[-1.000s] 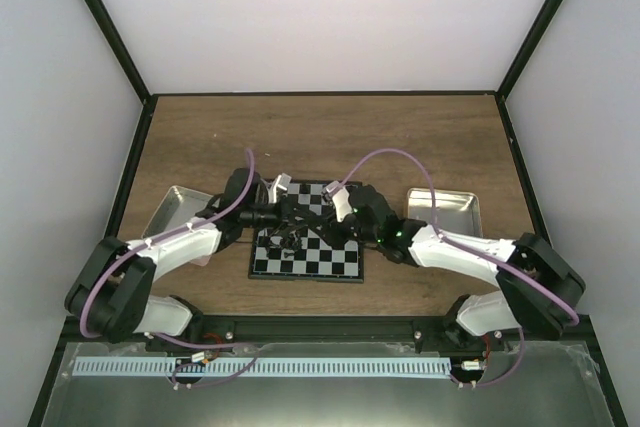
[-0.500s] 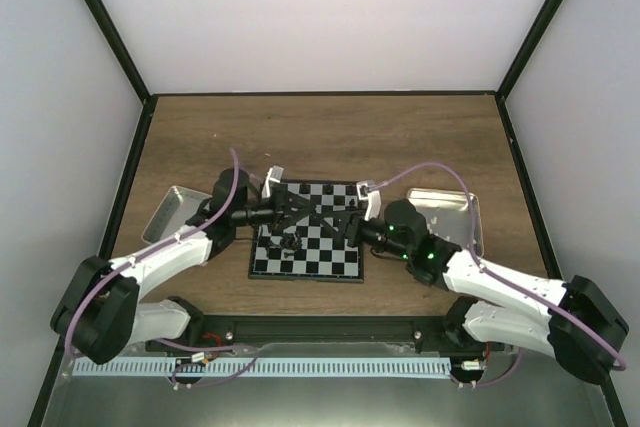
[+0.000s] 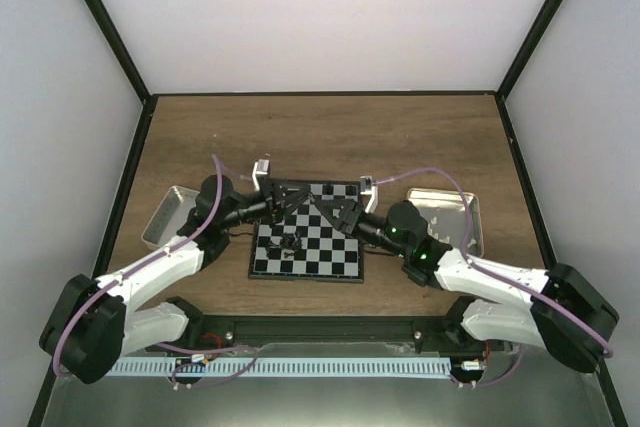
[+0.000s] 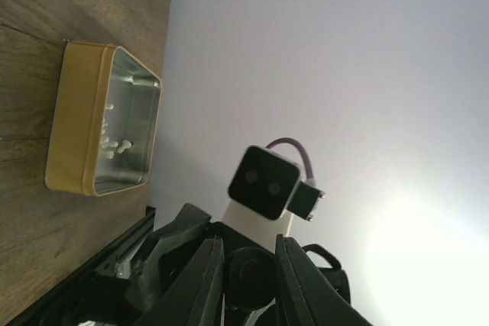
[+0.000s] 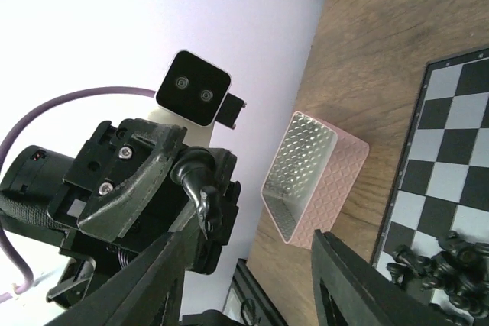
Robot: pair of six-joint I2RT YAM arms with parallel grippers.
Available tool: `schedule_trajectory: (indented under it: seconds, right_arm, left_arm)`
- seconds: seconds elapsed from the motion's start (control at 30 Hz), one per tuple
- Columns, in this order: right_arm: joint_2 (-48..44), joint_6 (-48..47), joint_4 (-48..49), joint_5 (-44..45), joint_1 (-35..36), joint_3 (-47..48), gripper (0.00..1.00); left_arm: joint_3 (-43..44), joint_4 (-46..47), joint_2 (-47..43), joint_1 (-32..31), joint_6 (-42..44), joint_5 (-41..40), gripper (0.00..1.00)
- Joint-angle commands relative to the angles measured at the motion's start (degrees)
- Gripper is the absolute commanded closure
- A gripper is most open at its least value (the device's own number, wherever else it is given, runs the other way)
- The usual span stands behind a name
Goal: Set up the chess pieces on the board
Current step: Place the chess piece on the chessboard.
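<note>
The board (image 3: 318, 259) lies flat between the two arms. A cluster of black chess pieces (image 3: 288, 243) stands on its left half, and shows at the lower right of the right wrist view (image 5: 447, 265). My left gripper (image 3: 290, 195) hovers over the board's far left part, shut on a black chess piece (image 5: 197, 188). That piece's round base (image 4: 250, 276) sits between the fingers. My right gripper (image 3: 338, 209) faces it from the right, open and holding nothing (image 5: 252, 265). Cream-white pieces (image 4: 116, 143) lie in the tan tray (image 4: 72, 124).
The pink tray (image 5: 328, 188) stands on the wood left of the board and looks empty inside (image 3: 165, 215). The tan tray (image 3: 462, 209) sits right of the board. Black frame rails border the table on both sides and at the near edge.
Both grippers have risen and shifted toward the board's far edge. The right gripper's jaws have opened. The left gripper stays shut on the black piece.
</note>
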Motion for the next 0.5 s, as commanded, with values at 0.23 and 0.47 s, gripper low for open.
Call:
schedule_trajectory:
  seconds: [0.23,0.47]
  right_arm:
    - [5.6,5.4,11.9,-0.9,-0.3,4.8,0.64]
    - [8.5,6.1,12.1,-1.8,-0.3,6.9,0.73]
  left_arm:
    - [-2.4,4.0,-1.9,-0.2,-6.1,-3.8,0.85]
    - [-3.2,5.3,-1.5,-0.2,-6.9,-4.0,0.85]
